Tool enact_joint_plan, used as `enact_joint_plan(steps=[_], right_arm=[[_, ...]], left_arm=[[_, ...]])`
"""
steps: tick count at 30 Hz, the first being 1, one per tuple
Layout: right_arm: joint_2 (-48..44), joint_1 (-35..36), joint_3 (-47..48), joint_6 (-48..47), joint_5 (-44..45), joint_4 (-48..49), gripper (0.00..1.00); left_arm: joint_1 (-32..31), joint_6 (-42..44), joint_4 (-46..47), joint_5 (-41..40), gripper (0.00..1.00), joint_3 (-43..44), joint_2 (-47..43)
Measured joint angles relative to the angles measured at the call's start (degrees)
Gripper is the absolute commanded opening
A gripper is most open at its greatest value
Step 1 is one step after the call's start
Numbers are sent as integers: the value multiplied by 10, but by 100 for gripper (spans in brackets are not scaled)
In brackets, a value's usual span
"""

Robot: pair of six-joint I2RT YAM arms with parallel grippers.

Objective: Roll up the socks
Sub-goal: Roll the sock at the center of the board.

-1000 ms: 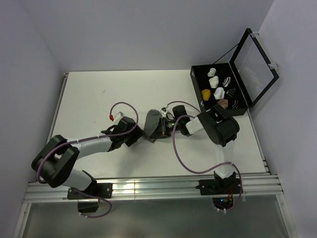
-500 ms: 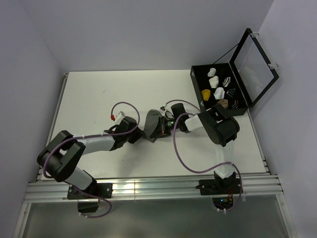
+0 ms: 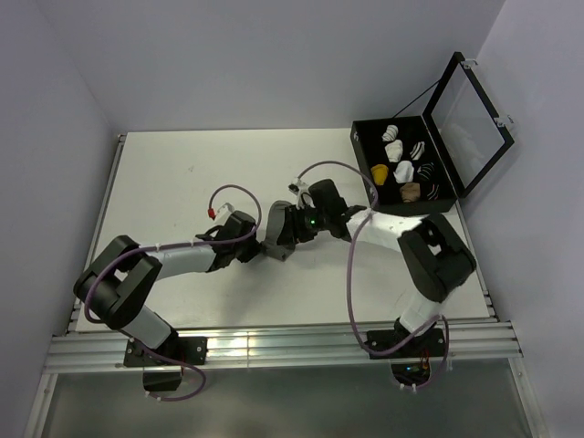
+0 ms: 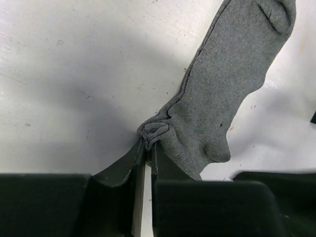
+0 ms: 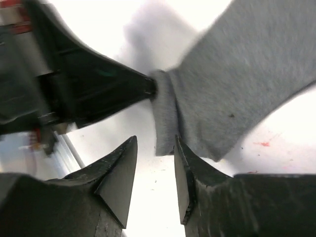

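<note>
Since the earlier frame the left gripper (image 4: pixel 148 143) has closed and now pinches the bunched edge of the grey sock (image 4: pixel 232 84), which lies at centre frame on the table (image 3: pixel 182 173). The right gripper (image 5: pixel 154 143) has released, jaws partly apart, possibly grazing that edge.

The grey sock (image 4: pixel 222 98) is plain (darker at its bunched edge) on a white, faintly speckled table (image 3: pixel 182 173). The left end effector (image 4: pixel 147 150) and right end effector (image 5: pixel 155 143) are black. At two o'clock, a black case (image 3: pixel 359 148) shows white bundles (image 3: pixel 393 132), black-and-white striped bundles (image 3: pixel 418 148), a tan bundle (image 3: pixel 411 192) and a mustard-yellow sock (image 3: pixel 380 172).
</note>
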Motion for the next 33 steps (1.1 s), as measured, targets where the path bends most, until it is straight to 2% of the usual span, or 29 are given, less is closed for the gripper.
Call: enact_joint_plan(steps=[7,14,27,33], right_arm=[[-106,96,-25,-120,164,-1,47],[-119,171,-77,-202,271,25,46],[-94,251,-85,-283,373,92,45],[-47,268,-77,-302,395,100,46]], left_arm=[[1,49,-74,-1,10,46,6],[17,91,-108,9,10,68,13],[41,136,-121,52,10,87,28],[43,145,-123,61,10,92,32]])
